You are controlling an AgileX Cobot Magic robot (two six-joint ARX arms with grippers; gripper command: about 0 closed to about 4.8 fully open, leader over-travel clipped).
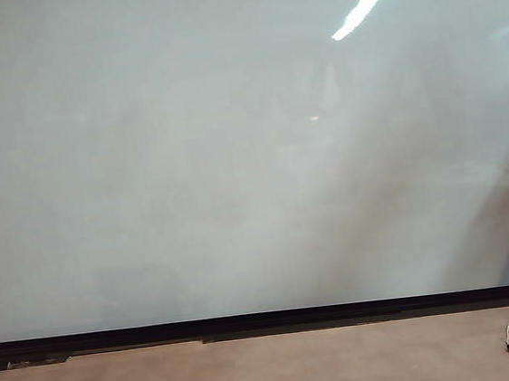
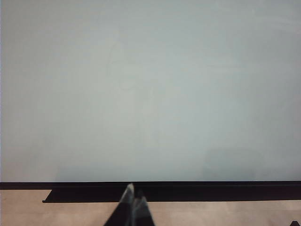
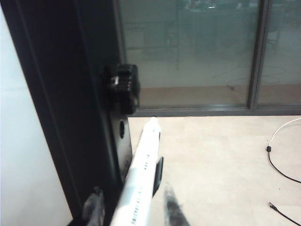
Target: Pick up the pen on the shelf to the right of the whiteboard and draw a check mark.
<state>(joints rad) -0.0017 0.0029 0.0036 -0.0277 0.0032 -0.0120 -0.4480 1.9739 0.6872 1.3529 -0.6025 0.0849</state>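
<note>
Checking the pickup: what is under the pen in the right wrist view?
The pen lies between the right tool's fingers; a dark bracket shows beside it. What supports it underneath is covered. The left tool is by the whiteboard's lower edge.

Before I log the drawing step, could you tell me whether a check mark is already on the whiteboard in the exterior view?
No: the whiteboard shows only glare and faint reflections there, with no drawn line anywhere on it.
</note>
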